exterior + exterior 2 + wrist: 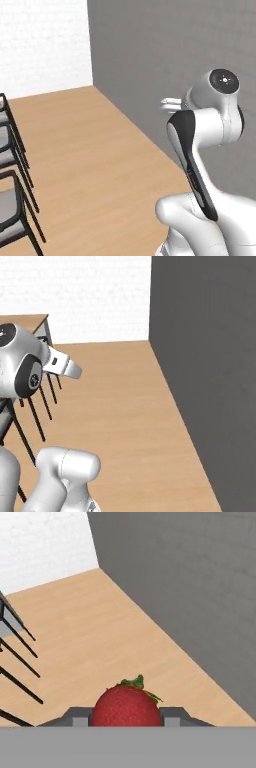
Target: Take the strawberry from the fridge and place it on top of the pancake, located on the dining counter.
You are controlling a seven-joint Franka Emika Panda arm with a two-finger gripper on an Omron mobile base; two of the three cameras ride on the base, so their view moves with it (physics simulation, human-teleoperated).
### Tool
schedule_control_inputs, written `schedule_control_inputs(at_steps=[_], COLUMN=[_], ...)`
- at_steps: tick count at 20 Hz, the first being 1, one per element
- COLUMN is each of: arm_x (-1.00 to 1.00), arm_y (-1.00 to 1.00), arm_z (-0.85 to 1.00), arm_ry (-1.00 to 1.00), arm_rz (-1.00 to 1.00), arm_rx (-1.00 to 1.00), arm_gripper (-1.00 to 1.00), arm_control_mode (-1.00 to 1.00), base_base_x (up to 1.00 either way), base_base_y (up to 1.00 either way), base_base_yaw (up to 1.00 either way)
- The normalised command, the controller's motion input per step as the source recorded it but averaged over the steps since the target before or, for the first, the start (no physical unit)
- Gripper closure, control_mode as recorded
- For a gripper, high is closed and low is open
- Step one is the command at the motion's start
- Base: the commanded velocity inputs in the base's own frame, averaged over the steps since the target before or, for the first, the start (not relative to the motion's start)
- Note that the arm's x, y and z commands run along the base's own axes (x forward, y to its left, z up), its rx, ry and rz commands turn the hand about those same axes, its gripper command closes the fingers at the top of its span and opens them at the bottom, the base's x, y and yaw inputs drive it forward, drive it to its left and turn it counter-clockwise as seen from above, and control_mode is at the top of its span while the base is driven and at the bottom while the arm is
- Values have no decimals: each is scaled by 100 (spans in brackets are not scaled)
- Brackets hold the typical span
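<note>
Closest thing first: the strawberry (127, 706) sits right at the bottom of the hand view, pinched in the gripper (127, 718), one dark finger (78, 716) either side of it. The jaws are closed most of the way, just wide enough for the fruit, so it's a snug hold and not an open claw. Green leafy cap points away from the hand, red body is nestled down between the fingers. My guess is it's carried low and tucked in like that so it doesn't wobble loose while the base drives; looks like the transport leg of the job, fruit already out of the fridge and not yet at the pancake.

The arm is folded up compactly over the base in both base views, elbow high, which also reads like a travel pose rather than a reach.

Past that, it's just bare light wood floor (95, 165), smooth planks, nothing lying on it. Off to the left there's a row of chairs (12, 200) with thin black legs and grey seats. In the right base view a light-wood counter edge (30, 320) peeks in at the far left above those legs, probably the dining counter, can't say for sure. No pancake visible from here.

On the right a big flat dark grey wall (205, 356) runs away into the distance, and at the far end there's a white brick wall (45, 45).
</note>
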Motion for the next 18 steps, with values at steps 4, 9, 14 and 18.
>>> schedule_control_inputs(at_steps=[4, 9, 14, 18], arm_x=[0, 0, 0, 0], arm_y=[0, 0, 0, 0], arm_z=[0, 0, 0, 0], arm_ry=[0, 0, 0, 0], arm_rz=[0, 0, 0, 0], arm_rx=[0, 0, 0, 0], arm_gripper=[100, 100, 100, 100], arm_control_mode=[100, 100, 100, 100], base_base_x=[100, 100, 100, 100], base_base_y=[33, 2, -1, -17], base_base_yaw=[35, 45, 51, 54])
